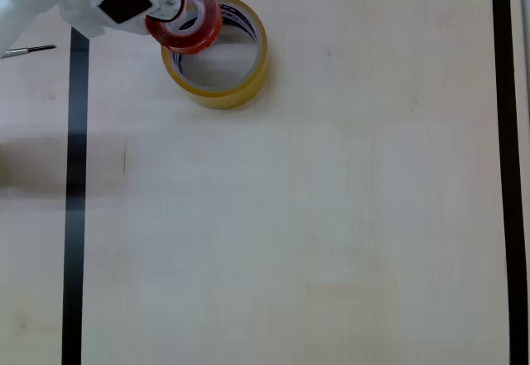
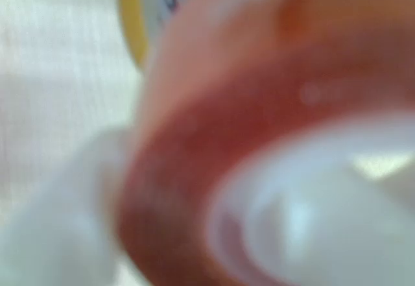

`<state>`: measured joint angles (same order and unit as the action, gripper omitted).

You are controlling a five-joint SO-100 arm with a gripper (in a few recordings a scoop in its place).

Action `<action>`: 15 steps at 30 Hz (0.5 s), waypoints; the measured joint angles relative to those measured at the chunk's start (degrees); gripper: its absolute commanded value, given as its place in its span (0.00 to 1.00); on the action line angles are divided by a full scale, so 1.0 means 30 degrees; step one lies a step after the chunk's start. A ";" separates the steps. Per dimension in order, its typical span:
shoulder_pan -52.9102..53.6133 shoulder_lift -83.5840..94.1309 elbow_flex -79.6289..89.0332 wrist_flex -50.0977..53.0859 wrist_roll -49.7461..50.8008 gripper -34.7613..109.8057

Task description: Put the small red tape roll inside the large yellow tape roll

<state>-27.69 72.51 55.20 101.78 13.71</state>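
Two tape rolls: one small red tape roll (image 1: 192, 24), grasped by the white tool (image 1: 175, 5), overlaps the far-left rim of one large yellow tape roll (image 1: 225, 84) lying on the surface (image 1: 315, 216).

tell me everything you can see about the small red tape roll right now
The small glossy red tape roll is a ring with a white inner core. In the overhead view it sits at the top left, held in the white gripper, overlapping the upper-left rim of the large translucent yellow tape roll, not yet centred in its opening. It looks tilted; whether it touches the yellow rim cannot be told. In the wrist view it looms close and blurred, with a strip of yellow rim behind it.
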 measured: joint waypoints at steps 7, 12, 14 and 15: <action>0.0059 -0.0059 0.2373 -0.3604 0.1582 0.24; 0.0469 0.1670 0.8174 -0.7617 0.2520 0.24; 0.0498 0.2578 1.0049 -0.8789 0.2666 0.24; 0.0586 0.2900 1.0488 -0.9111 0.2725 0.24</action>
<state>-25.93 81.21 86.66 74.44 21.88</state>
